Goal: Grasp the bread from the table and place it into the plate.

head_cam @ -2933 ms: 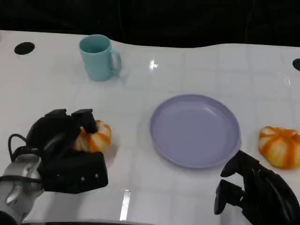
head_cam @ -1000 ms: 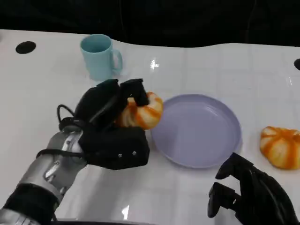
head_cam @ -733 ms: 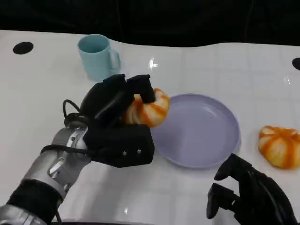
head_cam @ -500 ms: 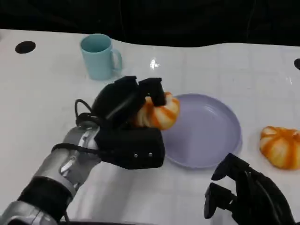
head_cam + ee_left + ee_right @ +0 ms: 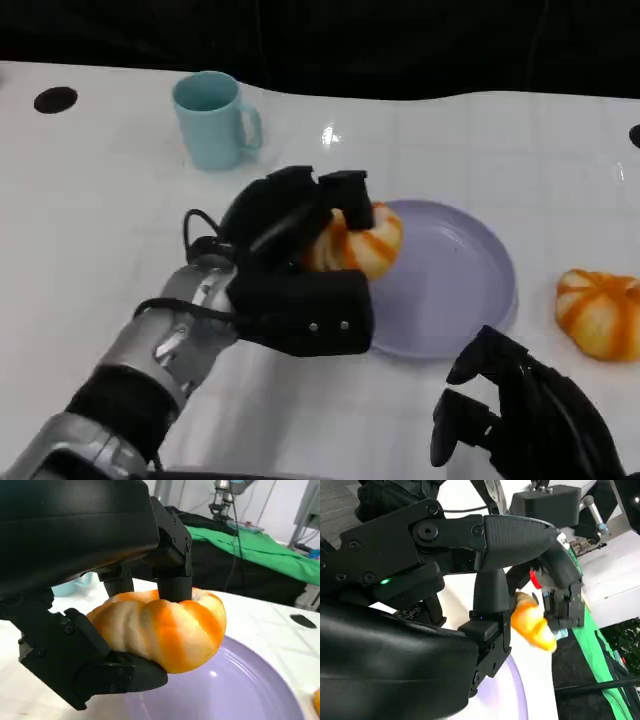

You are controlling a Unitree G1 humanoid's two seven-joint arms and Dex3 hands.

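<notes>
Gripping the round orange-and-cream ridged bread roll from above and below, the left hand carries it level over the 9 o'clock rim of the round lilac plate, clear of the dish. The roll's long axis runs across the fingers; its glossy ridges curve over the top. The silver left forearm rises from 7 o'clock. The right hand rests at 5 o'clock, fingers loosely curled, holding nothing. A second striped roll lies on the white worktop at 3 o'clock, a pale blue mug at 11 o'clock.
</notes>
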